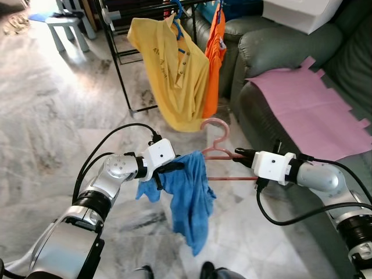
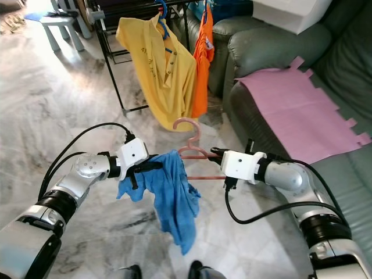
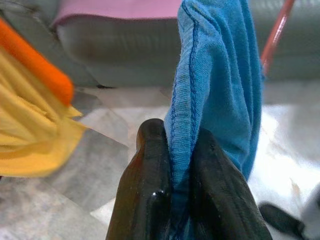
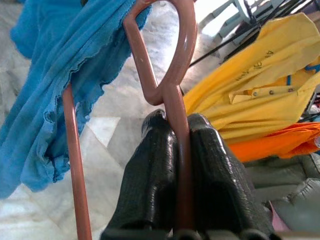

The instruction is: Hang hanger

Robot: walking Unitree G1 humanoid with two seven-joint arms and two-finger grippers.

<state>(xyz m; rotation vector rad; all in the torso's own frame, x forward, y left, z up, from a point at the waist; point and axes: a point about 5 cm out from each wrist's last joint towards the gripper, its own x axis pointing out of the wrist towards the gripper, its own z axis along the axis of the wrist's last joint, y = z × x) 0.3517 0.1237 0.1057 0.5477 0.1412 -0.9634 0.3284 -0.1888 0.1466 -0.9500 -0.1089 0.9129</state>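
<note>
In front of the drying rack [image 1: 125, 55], I had my right gripper [image 1: 239, 156] shut tight on the pink hanger [image 1: 218, 152] and my left gripper [image 1: 173, 167] pinching the blue cloth [image 1: 189, 195], which I thought could slip off if I tilted it.

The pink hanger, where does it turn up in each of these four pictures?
Left eye view: pink hanger, centre, its hook up, between the two hands.
Right eye view: just left of centre, right hand gripping it.
Left wrist view: a thin pink bar at the top right, behind the blue cloth.
Right wrist view: hook looping up the middle, clamped between the black fingers.
Shared landmark: the yellow shirt.
</note>
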